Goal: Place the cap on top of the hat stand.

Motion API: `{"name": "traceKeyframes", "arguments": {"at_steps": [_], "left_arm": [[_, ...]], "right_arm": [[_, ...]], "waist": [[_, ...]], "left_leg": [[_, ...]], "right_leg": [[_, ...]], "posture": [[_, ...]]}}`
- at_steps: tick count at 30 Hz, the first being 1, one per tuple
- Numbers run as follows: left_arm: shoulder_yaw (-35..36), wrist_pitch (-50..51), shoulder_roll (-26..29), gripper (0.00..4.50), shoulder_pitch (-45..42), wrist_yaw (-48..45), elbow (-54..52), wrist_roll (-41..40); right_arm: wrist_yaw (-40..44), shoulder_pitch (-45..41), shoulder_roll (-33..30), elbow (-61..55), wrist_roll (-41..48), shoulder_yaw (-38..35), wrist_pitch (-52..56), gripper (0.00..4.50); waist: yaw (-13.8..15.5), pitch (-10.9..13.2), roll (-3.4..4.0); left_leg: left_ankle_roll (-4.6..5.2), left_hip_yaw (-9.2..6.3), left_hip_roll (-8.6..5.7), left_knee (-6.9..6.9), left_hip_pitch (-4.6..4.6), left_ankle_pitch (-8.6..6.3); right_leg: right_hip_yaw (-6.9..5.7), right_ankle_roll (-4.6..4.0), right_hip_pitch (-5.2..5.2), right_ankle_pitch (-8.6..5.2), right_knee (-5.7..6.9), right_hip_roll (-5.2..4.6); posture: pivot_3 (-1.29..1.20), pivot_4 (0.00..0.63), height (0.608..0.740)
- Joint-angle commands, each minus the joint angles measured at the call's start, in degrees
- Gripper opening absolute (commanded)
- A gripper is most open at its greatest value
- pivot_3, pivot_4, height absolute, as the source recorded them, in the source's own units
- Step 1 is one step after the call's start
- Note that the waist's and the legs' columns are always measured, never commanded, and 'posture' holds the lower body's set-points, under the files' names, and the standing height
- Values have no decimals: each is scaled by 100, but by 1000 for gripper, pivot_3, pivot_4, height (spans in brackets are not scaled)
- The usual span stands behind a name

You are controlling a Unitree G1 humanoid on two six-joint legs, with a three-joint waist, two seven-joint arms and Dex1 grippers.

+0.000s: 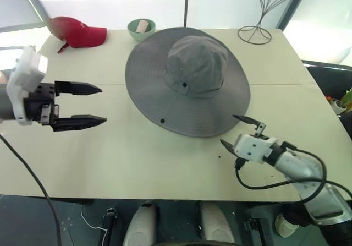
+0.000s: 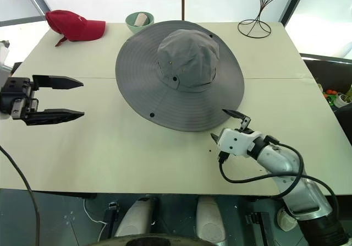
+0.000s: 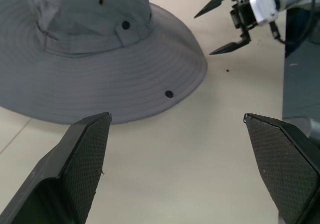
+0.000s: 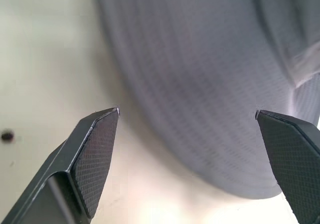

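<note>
The grey sun hat (image 1: pixel 188 81) lies brim-down in the middle of the cream worktop (image 1: pixel 137 158), its crown up; my right gripper (image 1: pixel 237 131) sits just beside the near edge of its brim, jaws spread wide and holding nothing; my left gripper (image 1: pixel 85 105) hangs well apart from the hat on the left side, jaws likewise wide and empty; a red baseball cap (image 1: pixel 77 32) and a green bowl (image 1: pixel 141 29) rest along the far edge; a taller thin wire stand (image 1: pixel 264 9) stands at the far right corner.
</note>
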Motion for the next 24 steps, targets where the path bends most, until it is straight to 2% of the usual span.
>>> {"name": "traceKeyframes", "arguments": {"at_steps": [1, 12, 15, 22, 24], "left_arm": [[-64, -139, -58, 4435, -244, -34, 100, 277], [-125, -42, -296, 4435, -726, -49, 270, 458], [-91, -23, -344, 4500, -728, -35, 249, 488], [-36, -2, -399, 4500, -686, -18, 209, 524], [-36, -13, -411, 4500, -673, -21, 216, 540]], "right_arm": [[-727, -138, 154, 498, -766, 220, -693, 4500], [-1880, -924, 756, 1644, -1614, 431, -1034, 4500], [-1995, -1028, 818, 1800, -1602, 419, -1114, 3614], [-2190, -825, 701, 1456, -1664, 155, -1144, 31], [-2187, -792, 603, 1307, -1658, 32, -1155, 31]], "waist": [[-3, 0, 0], [-122, -3, -7], [-128, -2, -7], [-124, -2, -6], [-125, -2, -6]], "left_leg": [[0, 0, 0, 0, 0, 0], [0, -4, 2, 0, 3, 0], [0, -4, 2, -2, 3, 0], [1, -5, 2, -3, 1, 0], [1, -5, 2, -3, 1, 0]], "right_leg": [[0, 0, -1, 0, 0, 0], [2, -1, 3, 0, 2, 4], [2, -1, 1, 0, 3, 4], [2, -3, 0, -1, 3, 4], [2, -2, 0, -1, 3, 4]], "posture": [[0, 150, 740], [0, 150, 740], [0, 150, 740], [0, 150, 740], [0, 150, 740]]}}
